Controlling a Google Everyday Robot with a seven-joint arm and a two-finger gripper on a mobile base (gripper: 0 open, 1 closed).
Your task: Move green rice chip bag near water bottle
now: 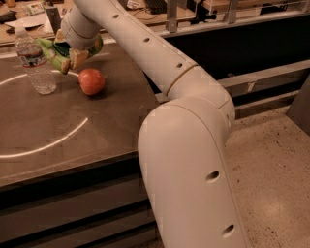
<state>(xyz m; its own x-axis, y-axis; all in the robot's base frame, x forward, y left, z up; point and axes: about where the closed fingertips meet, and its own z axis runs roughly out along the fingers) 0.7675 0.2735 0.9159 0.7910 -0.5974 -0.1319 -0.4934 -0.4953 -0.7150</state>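
Note:
The green rice chip bag [59,54] is held in the air by my gripper [72,54], just right of the water bottle [34,62] and above the dark table [63,126]. The gripper is shut on the bag, with the light-green foil sticking out to the left toward the bottle. The water bottle stands upright at the table's left, clear and ribbed with a white cap and a red-blue label. The bag hangs close to the bottle, and I cannot tell if they touch.
A round red-orange fruit [91,81] lies on the table just right of the bottle, below the gripper. White curved lines mark the tabletop. My large white arm [184,145] crosses the view's middle. A counter with clutter [29,14] lies behind. Speckled floor [276,184] lies at the right.

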